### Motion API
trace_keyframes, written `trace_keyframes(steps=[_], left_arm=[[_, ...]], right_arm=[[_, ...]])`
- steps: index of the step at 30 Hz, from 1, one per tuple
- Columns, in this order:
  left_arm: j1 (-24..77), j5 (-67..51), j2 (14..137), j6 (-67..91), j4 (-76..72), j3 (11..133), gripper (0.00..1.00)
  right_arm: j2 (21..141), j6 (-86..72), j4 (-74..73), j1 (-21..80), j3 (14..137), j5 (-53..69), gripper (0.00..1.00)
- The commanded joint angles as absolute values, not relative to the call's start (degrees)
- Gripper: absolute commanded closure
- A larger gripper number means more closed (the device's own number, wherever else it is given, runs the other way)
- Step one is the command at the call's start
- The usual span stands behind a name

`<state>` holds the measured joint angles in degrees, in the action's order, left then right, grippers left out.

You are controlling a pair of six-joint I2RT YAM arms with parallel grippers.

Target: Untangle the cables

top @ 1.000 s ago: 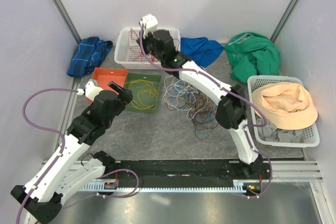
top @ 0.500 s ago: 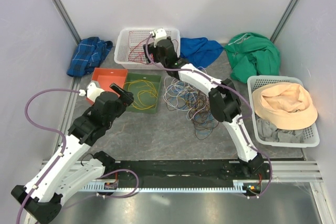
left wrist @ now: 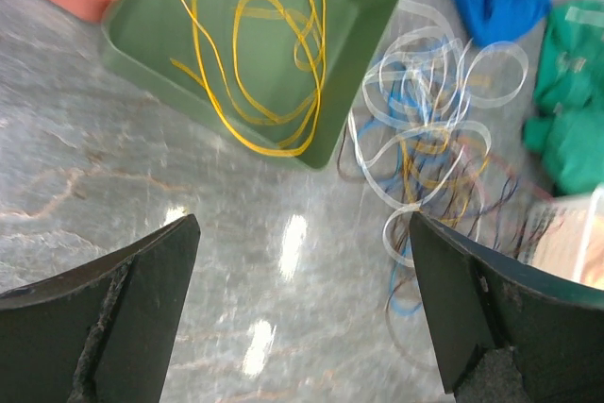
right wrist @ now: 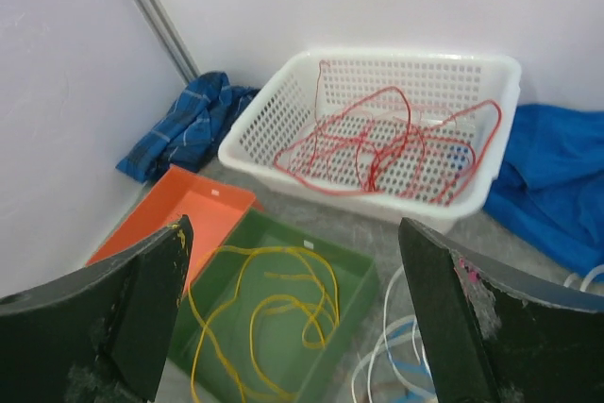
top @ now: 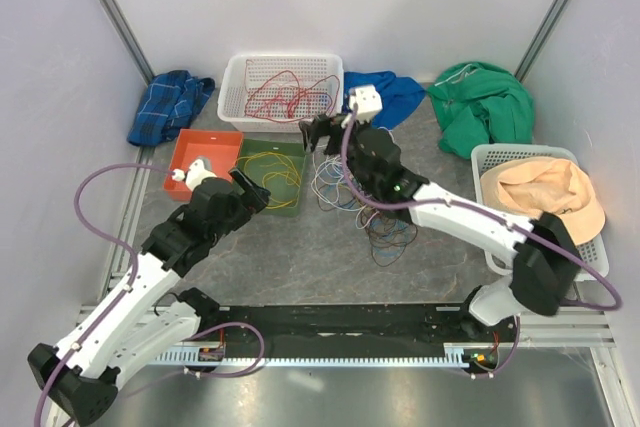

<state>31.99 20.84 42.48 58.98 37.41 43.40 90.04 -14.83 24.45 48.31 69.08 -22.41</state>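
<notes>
Cable sort: both sets of jaws gaping, nothing held.
Table (top: 300, 257): mixed cable tangle (top: 365, 197) lies loose mid-table, right of the green tray (right wrist: 354, 313). Red cables (top: 285, 97) sit in the white basket (top: 232, 87) at far centre, yellow cables (top: 270, 172) in the green tray just near of it. Right gripper (right wrist: 293, 233) hangs between basket and tangle, left gripper (left wrist: 300, 233) at the tray's near-left corner. Both have fingers spread wide and are empty.
</notes>
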Motion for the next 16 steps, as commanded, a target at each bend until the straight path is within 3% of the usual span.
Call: trace_keyframes(steps=[1,16], left_arm=[[32.52,14.24,47.71,53.53,33.84,42.89,0.00],[37.79,7.91,46.84,43.68,20.74,36.12,0.01]], right_arm=[[81.32,-17.14,23.48,51.50,56.99,-25.49,0.02],[40.90,-24.52,-1.65,63.37,26.73,-33.92,0.02]])
